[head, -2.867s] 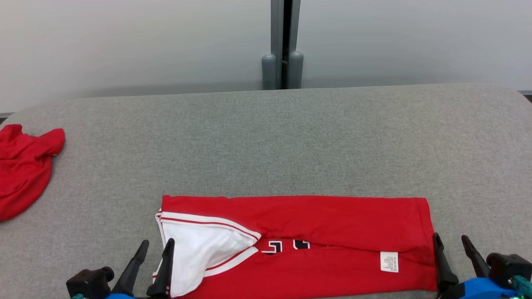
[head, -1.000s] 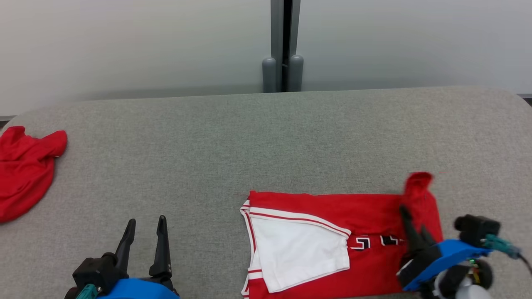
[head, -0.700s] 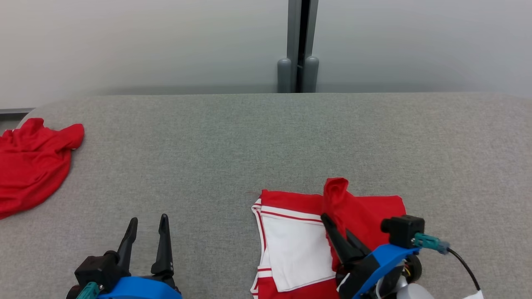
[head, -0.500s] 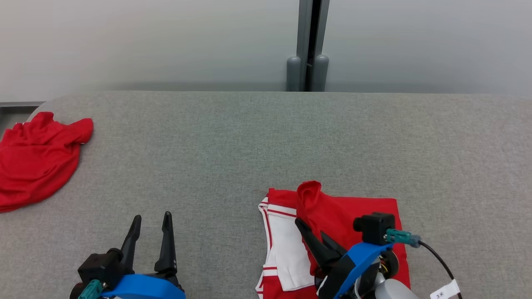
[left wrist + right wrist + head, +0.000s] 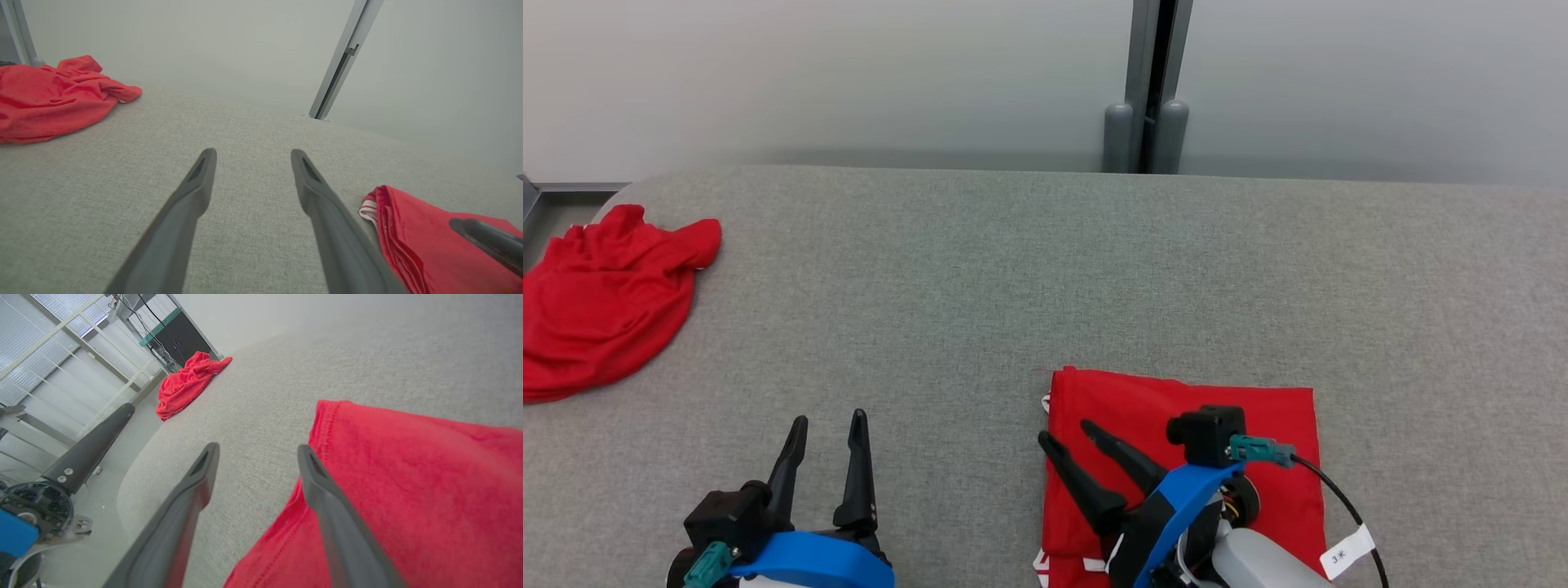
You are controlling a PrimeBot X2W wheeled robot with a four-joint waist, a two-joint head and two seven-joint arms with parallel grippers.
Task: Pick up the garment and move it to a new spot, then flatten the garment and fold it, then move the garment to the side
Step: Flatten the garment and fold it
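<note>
The garment (image 5: 1258, 412) is a red jersey with white trim, folded into a compact rectangle at the near edge of the grey table (image 5: 1045, 269). Its stacked left edge shows in the left wrist view (image 5: 412, 228), and its red top layer in the right wrist view (image 5: 408, 477). My right gripper (image 5: 1066, 437) hangs over the garment's left edge, open, with nothing between its fingers (image 5: 255, 451). To the garment's left, my left gripper (image 5: 827, 423) stands open above bare table, fingers (image 5: 204, 171) spread.
A second red cloth (image 5: 600, 306) lies crumpled at the table's far left end, also visible in the left wrist view (image 5: 53, 96) and the right wrist view (image 5: 186, 381). A grey post (image 5: 1147, 90) stands behind the table against the pale wall.
My right gripper carried the garment's right end leftward over the white part, laying it down as a fold, then opened and released it. The head view panned left. The left gripper stayed open.
</note>
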